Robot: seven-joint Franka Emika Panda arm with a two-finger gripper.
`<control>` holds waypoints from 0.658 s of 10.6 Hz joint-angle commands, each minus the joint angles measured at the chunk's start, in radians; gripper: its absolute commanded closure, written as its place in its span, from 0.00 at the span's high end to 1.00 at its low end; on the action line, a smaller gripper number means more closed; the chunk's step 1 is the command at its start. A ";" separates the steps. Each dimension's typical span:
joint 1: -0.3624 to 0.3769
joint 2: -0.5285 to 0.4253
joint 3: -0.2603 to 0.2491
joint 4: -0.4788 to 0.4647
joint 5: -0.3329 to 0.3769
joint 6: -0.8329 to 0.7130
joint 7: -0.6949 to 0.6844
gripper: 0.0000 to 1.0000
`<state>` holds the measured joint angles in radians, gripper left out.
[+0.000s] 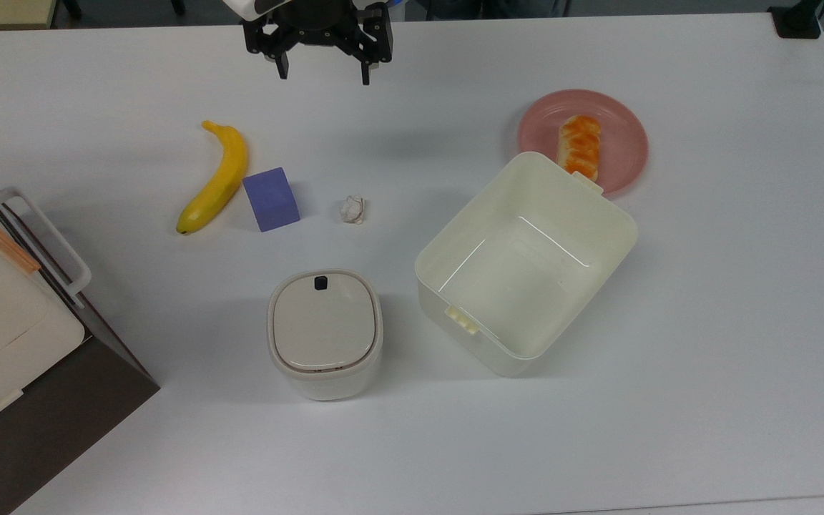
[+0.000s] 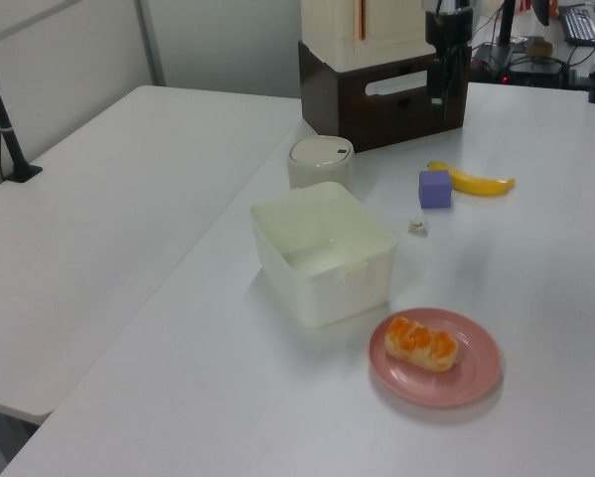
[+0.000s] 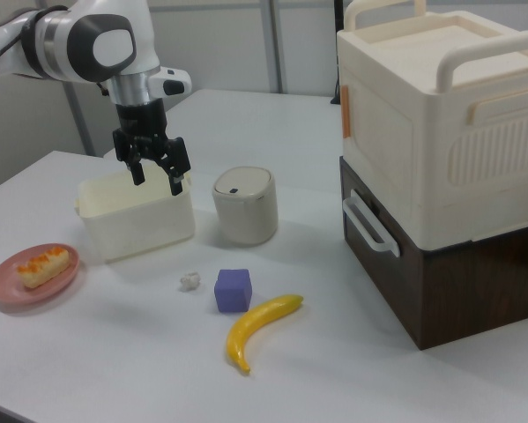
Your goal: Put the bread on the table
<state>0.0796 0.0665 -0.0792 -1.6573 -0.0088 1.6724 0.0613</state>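
Bread (image 1: 579, 145) on plate (image 1: 625, 136), far from open jaws.

The claw (image 3: 158, 176) hangs pointing down, fingers spread apart, apparently holding nothing.

We see a plain white table (image 1: 705, 343). Directly on it lie a yellow banana (image 1: 216, 177), a purple cube (image 1: 271, 199) just beside it, a small white paper wad (image 1: 352, 209), a lidded cream bin (image 1: 325, 333), an open cream tub (image 1: 524, 264), a pink plate (image 1: 623, 136) and a cream-and-brown cabinet (image 1: 4, 343).
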 commanded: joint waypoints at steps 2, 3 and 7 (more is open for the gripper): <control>-0.053 0.009 0.053 0.031 0.009 -0.020 -0.029 1.00; -0.054 0.009 0.055 0.031 0.009 -0.020 -0.041 1.00; -0.054 0.009 0.055 0.031 0.009 -0.022 -0.044 1.00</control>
<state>0.0395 0.0671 -0.0385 -1.6496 -0.0088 1.6724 0.0434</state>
